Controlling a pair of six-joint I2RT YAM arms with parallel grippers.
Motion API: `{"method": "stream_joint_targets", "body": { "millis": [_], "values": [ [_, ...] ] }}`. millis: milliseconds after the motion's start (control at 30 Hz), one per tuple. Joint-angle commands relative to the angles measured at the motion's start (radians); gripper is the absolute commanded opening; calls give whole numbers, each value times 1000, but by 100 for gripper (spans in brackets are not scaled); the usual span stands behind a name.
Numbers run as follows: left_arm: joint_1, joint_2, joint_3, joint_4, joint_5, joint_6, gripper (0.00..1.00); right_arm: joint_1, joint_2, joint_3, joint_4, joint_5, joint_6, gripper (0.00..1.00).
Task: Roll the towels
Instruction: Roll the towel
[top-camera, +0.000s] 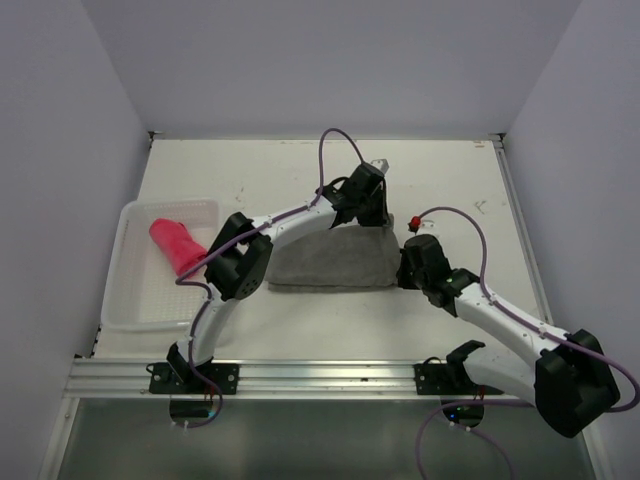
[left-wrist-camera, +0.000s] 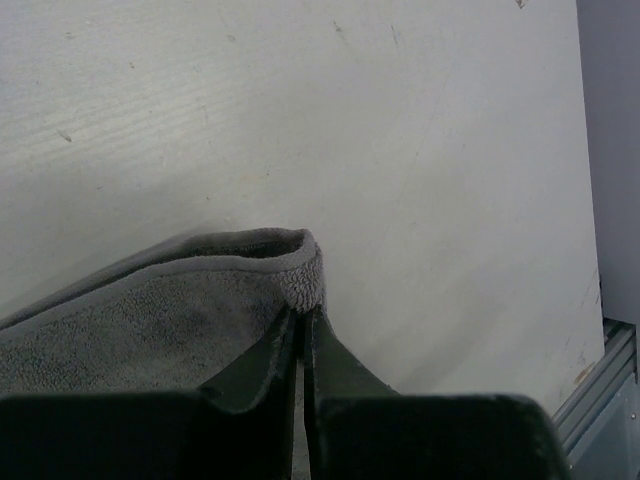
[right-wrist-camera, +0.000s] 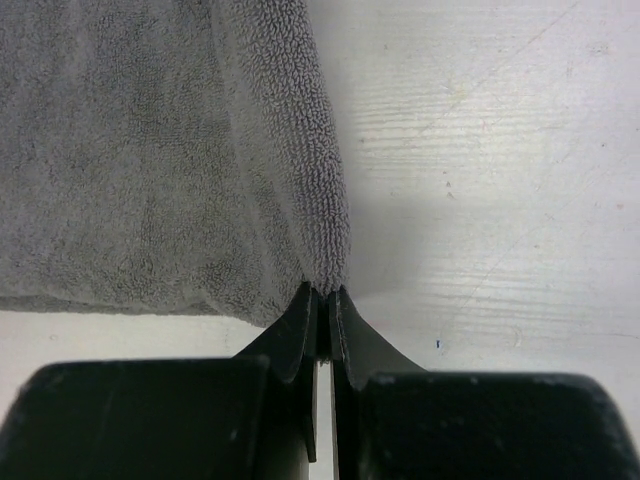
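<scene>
**Both Right Corners Pinched**

The grey towel (top-camera: 335, 262) lies folded mid-table (top-camera: 250, 170). The left gripper (left-wrist-camera: 303, 318) is clamped on its far right corner, and the right gripper (right-wrist-camera: 322, 296) on its near right corner. The left arm hides the towel's far edge. The pink towel (top-camera: 175, 243) sits in the white basket (top-camera: 128, 218) at the left edge, its near end behind that arm.
</scene>
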Motion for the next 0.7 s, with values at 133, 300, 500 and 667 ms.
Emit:
{"method": "stream_joint_targets", "body": {
  "millis": [133, 300, 500, 667],
  "values": [
    [27, -23, -21, 101, 12, 13, 0, 66, 5, 66, -76, 135, -50, 0],
    [35, -29, -48, 124, 17, 16, 0, 118, 43, 115, -125, 195, -44, 0],
    [50, -50, -108, 170, 31, 14, 0, 167, 103, 178, -192, 272, -33, 0],
    [61, -60, -140, 199, 44, 16, 0, 219, 163, 210, -223, 320, -28, 0]
  ]
}}
